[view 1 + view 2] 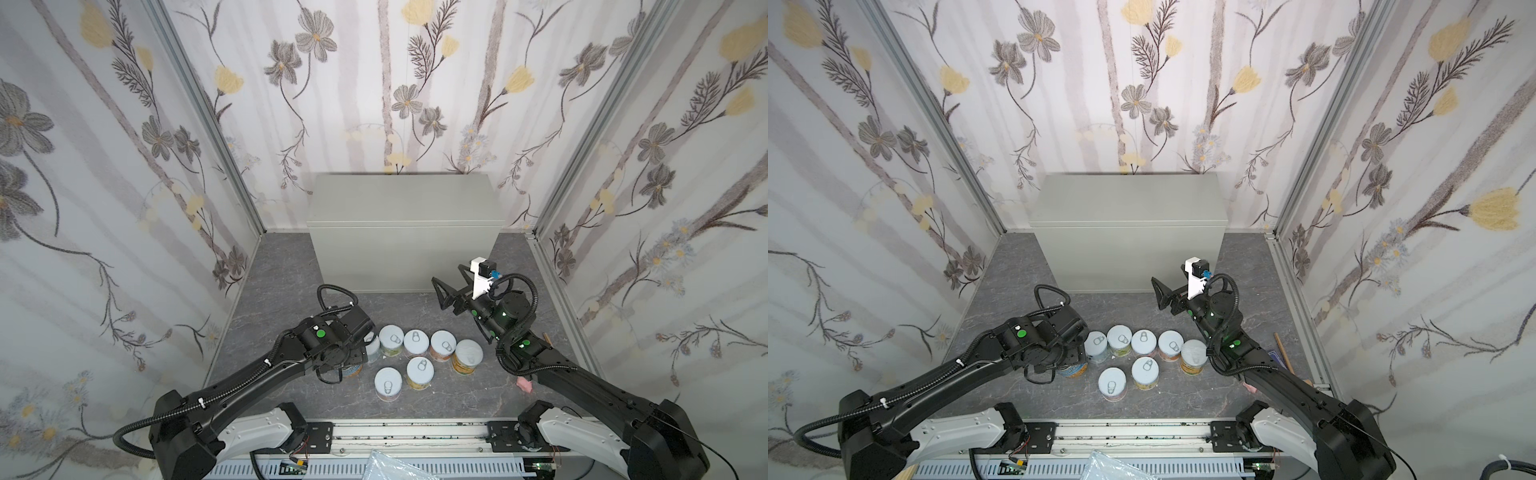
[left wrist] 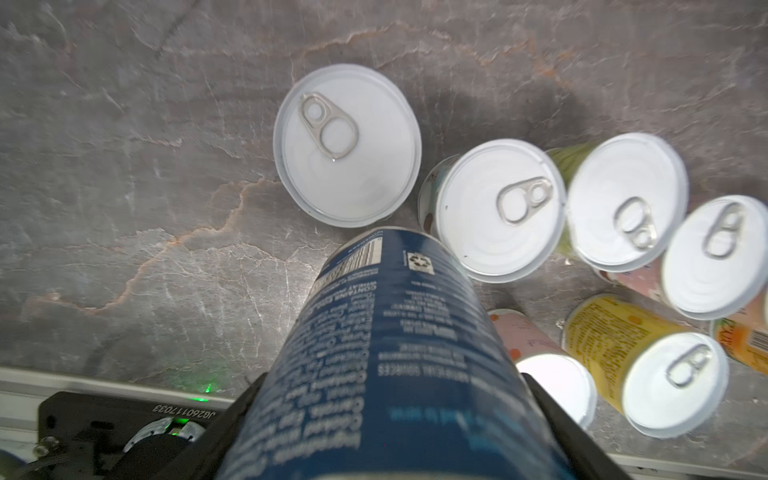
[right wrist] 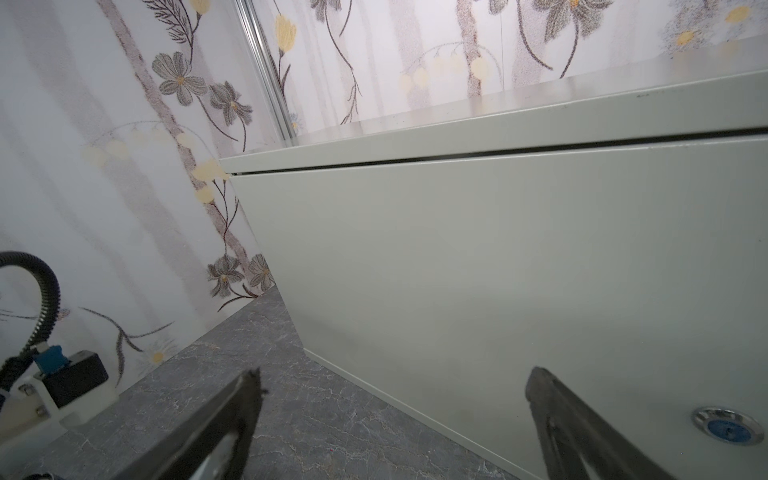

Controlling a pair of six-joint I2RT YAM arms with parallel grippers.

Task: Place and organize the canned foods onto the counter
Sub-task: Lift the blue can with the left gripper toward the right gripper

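In the left wrist view my left gripper (image 2: 392,384) is shut on the tall blue-labelled can (image 2: 386,332), one black finger (image 2: 249,390) on each side of it. In both top views the wrist hides those jaws, and only the can's lower edge (image 1: 351,370) (image 1: 1073,370) shows. Several short white-lidded cans (image 1: 416,343) (image 1: 1144,343) (image 2: 347,145) stand clustered on the dark floor to its right. The orange-yellow can (image 1: 467,355) (image 1: 1194,355) stands at the cluster's right end. My right gripper (image 1: 442,293) (image 1: 1160,293) (image 3: 395,374) hangs open and empty before the counter (image 1: 403,203) (image 1: 1129,199) (image 3: 498,270). Nothing rests on the counter's top.
Floral walls close in the left, right and back. A round lock (image 3: 727,426) sits low on the counter's door. A pink scrap (image 1: 524,384) and a wooden stick (image 1: 1283,353) lie by the right arm. The arms' mounting rail (image 1: 407,432) runs along the front edge.
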